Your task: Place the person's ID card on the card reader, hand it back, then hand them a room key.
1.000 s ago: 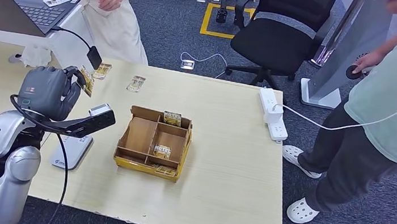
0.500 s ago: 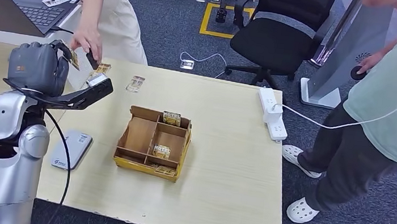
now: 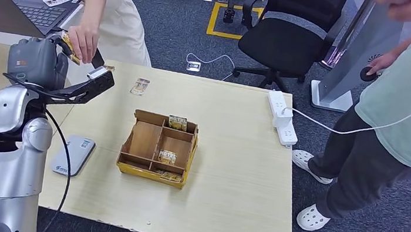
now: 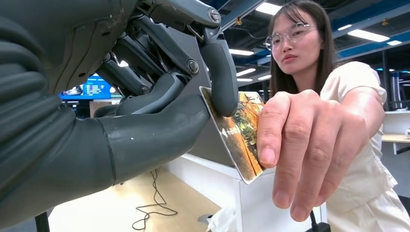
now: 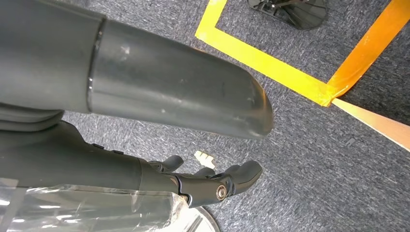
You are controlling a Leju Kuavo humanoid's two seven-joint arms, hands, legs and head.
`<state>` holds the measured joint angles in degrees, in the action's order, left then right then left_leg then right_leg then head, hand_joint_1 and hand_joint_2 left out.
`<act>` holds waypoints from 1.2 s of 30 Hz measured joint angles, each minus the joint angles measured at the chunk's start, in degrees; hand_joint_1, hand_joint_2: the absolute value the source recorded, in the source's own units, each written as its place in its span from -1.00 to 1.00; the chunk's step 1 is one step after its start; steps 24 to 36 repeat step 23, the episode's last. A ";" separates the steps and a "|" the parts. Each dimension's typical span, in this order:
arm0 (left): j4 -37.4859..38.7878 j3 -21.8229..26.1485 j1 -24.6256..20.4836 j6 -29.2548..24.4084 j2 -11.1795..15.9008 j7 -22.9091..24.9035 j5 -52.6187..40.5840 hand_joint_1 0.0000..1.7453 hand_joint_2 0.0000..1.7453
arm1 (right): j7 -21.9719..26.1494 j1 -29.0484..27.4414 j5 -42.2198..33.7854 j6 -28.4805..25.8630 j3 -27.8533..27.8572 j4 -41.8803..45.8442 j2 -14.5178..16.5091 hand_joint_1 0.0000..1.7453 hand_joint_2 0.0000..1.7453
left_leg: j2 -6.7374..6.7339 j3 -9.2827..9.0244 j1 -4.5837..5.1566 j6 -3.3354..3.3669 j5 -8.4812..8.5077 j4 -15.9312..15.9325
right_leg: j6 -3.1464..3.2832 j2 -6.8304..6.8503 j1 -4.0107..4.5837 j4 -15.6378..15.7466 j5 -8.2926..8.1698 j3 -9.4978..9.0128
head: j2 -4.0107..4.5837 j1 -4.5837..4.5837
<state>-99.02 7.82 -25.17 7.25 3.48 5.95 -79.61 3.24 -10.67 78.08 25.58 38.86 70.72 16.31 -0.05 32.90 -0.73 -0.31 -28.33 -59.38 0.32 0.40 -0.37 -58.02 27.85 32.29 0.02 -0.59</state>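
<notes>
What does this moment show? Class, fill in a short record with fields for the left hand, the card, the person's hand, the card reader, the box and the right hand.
Left hand: raised, pinching the card between thumb and a finger
Card: also touched by the person's fingers
Person's hand: reaching in, closing on the card
Card reader: flat on the table, nothing on it
Box: cardboard, compartments with hotel cards
Right hand: hanging over grey carpet, holding nothing

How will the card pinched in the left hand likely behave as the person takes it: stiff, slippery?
The card looks thin and flat with no bend, so probably stiff and light. Its glossy printed face suggests it may slide out easily between the left hand thumb and the person's hand.
</notes>
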 joint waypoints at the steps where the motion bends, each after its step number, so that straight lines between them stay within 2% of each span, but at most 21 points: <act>1: 0.06 0.24 -0.11 0.01 -0.12 -0.10 -0.05 0.40 1.00 | -0.02 0.00 0.01 0.00 0.01 -0.01 0.00 -1.00 -1.00 | 0.00 0.00 0.00 0.00 0.00 0.00 | 0.00 0.00 0.00 0.00 0.00 0.00 | 0.00 0.00; 3: 0.13 0.67 -0.21 0.01 -0.37 -0.38 -0.10 -0.56 1.00 | -0.04 0.00 0.02 -0.02 0.02 -0.03 0.00 -1.00 -1.00 | -0.01 0.00 0.00 0.00 0.00 0.00 | 0.00 -0.02 0.00 0.00 0.00 0.01 | 0.00 0.00; 4: 0.15 0.84 -0.22 0.00 -0.52 -0.53 -0.10 -0.97 1.00 | -0.04 -0.01 0.02 -0.02 0.02 -0.03 0.00 -1.00 -1.00 | -0.01 0.00 0.00 0.00 0.00 0.00 | 0.00 -0.02 0.00 0.00 0.00 0.01 | 0.00 0.00; 12: 0.15 2.04 -0.22 -0.68 -1.26 -1.64 0.60 -1.00 1.00 | 0.10 0.00 0.36 -0.10 0.02 -0.04 -0.02 -1.00 -1.00 | 0.00 0.02 0.00 0.00 0.00 0.00 | 0.00 -0.02 0.00 0.00 0.00 0.01 | 0.00 0.00; 16: 0.33 3.16 -0.01 -1.04 -0.66 -0.32 -1.64 -1.00 1.00 | 0.29 0.00 0.44 -0.21 0.03 -0.11 -0.02 -1.00 -1.00 | -0.02 0.02 -0.01 0.00 0.00 0.02 | 0.00 -0.02 0.00 -0.02 0.00 0.01 | 0.00 0.01; 23: 0.70 11.13 2.49 -2.18 0.64 0.63 -1.65 -1.00 1.00 | -0.45 -0.13 -1.18 -0.17 0.24 -0.10 -0.02 -1.00 -1.00 | -0.06 -0.01 0.00 -0.01 0.00 0.10 | 0.02 -0.08 0.00 -0.03 0.02 0.04 | 0.00 -0.01; 36: 0.70 11.13 2.49 -2.18 0.64 0.63 -1.65 -1.00 1.00 | -0.45 -0.13 -1.18 -0.17 0.24 -0.10 -0.02 -1.00 -1.00 | -0.06 -0.01 0.00 -0.01 0.00 0.10 | 0.02 -0.08 0.00 -0.03 0.02 0.04 | 0.00 -0.01</act>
